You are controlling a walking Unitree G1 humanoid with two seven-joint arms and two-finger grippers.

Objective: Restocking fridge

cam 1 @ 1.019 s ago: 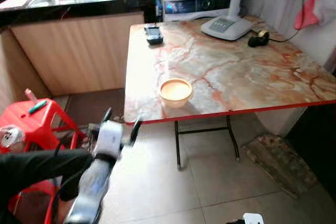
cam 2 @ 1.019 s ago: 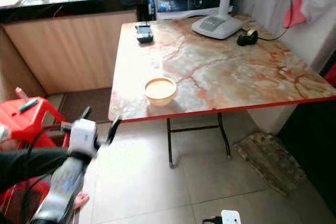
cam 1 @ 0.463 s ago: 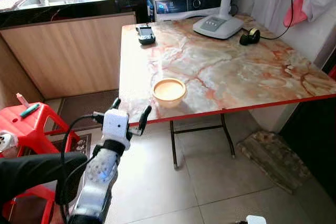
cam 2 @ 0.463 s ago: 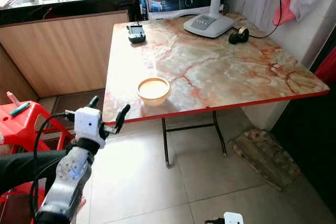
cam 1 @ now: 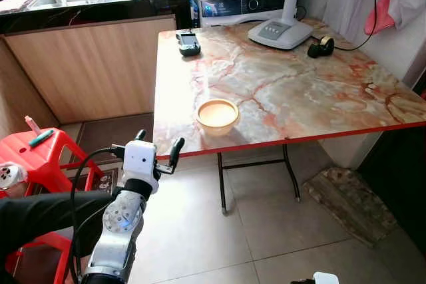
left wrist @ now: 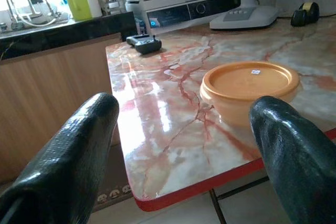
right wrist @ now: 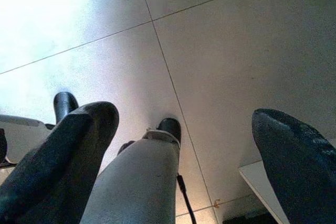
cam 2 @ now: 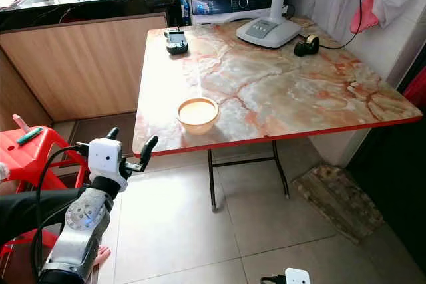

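So the left pincer (cam 1: 157, 151) is up in front of the robot with its two black fingers (left wrist: 73, 150) spread wide and nothing held between them. It hangs over the tiled floor (cam 1: 200, 224), just short of the red front edge of the marble tabletop (cam 1: 299, 91).

From the pincer, the orange bowl (cam 1: 217, 115) sits at about 1 o'clock, on the tabletop near that front edge, and the left wrist view looks straight at it. Further off at 12 there's a small dark remote-looking gadget (cam 1: 188, 42) by the far edge, and a white fan base (cam 1: 279, 31) plus a dark tape roll (cam 1: 321, 46) out toward 2. A red stool (cam 1: 40, 151) is at 9 o'clock.

The right pincer (right wrist: 184, 145) hangs down over the floor, fingers wide apart too, holding nothing.
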